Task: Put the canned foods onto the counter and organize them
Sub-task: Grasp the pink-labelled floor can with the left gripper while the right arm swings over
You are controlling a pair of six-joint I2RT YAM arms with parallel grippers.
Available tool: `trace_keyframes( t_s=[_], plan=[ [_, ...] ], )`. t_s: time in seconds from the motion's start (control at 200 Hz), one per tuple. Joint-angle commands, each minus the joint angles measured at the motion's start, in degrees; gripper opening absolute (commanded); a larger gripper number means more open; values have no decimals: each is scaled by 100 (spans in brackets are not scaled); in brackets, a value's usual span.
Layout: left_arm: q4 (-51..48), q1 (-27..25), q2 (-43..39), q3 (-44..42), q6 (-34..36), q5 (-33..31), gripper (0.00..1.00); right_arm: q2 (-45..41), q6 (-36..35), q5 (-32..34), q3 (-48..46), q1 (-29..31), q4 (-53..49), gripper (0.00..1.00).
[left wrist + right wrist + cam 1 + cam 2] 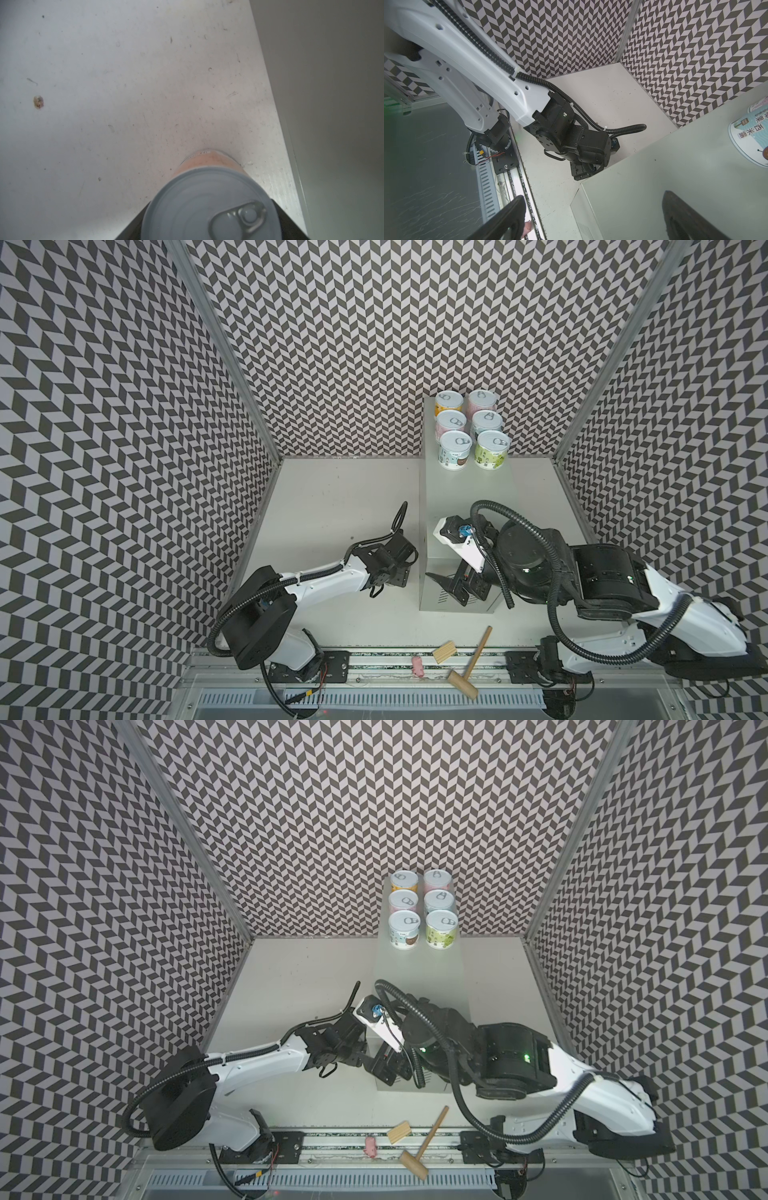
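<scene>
The orange can (209, 207) stands on the table (124, 104) between the jaws of the left gripper (213, 200), grip unclear, counter (332, 104) just beside it; the right gripper (593, 220) gapes wide over the counter's near corner, six cans (487, 423) well beyond it.

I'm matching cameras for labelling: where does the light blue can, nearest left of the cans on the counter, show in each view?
In both top views: the light blue can, nearest left of the group on the counter.
Left wrist: not in it.
Right wrist: partly in frame, upright on the counter top.
Shared landmark: the counter, in all four views.
</scene>
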Motion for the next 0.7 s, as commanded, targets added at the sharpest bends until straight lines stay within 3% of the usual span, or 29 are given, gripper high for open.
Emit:
trace_keyframes(
  t_s=[0.0,0.17,0.375,0.526,0.696],
  plan=[
    [-110,133,-368,345,55,-229,65,-108,81,95,-30,34,287,99],
    [-531,473,-908,646,364,-240,58,-49,103,225,23,32,306,99],
    [-1094,814,-1514,1439,1208,-157,58,-86,656,1379,-29,-214,154,99],
    [-1381,850,-1844,2149,1773,209,59,-386,663,735,-283,-1544,311,99],
    [-1848,868,-1968,3076,2059,277,59,-723,519,386,-492,-2111,604,99]
  ],
)
